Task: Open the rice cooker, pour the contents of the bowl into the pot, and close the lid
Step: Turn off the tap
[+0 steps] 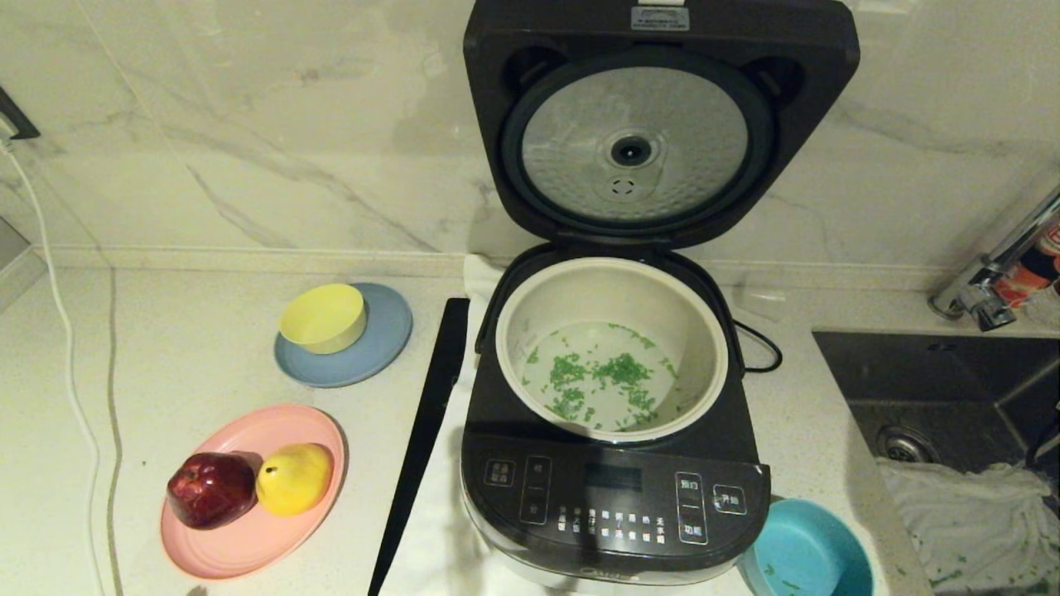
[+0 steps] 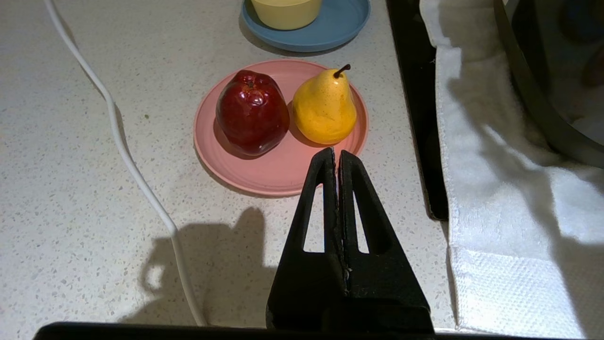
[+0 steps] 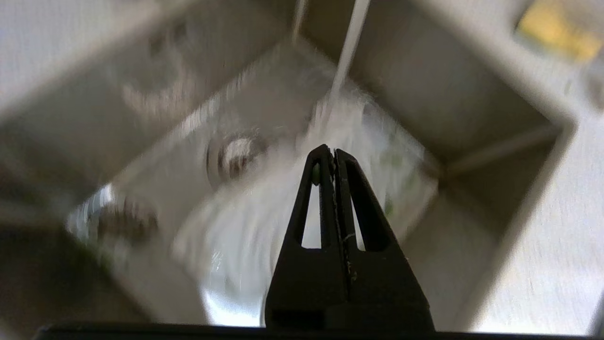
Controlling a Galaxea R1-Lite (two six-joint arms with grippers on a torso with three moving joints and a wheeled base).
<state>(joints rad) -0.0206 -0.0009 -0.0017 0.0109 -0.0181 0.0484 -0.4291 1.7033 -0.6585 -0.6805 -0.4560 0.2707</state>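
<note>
Right end effector [image 3: 334, 153] has its fingers pressed together, holds nothing, and hangs over the grey metal sink [image 3: 472, 94]. Next job, I think: shut the big dark hinged lid [image 1: 658, 124], which stands straight up behind the cream-white round pot [image 1: 611, 285] with green bits [image 1: 613, 377] inside. Push the lid's top edge down slowly. Left end effector [image 2: 337, 153] rests, pressed together, near the pink plate [image 2: 278, 174].
</note>
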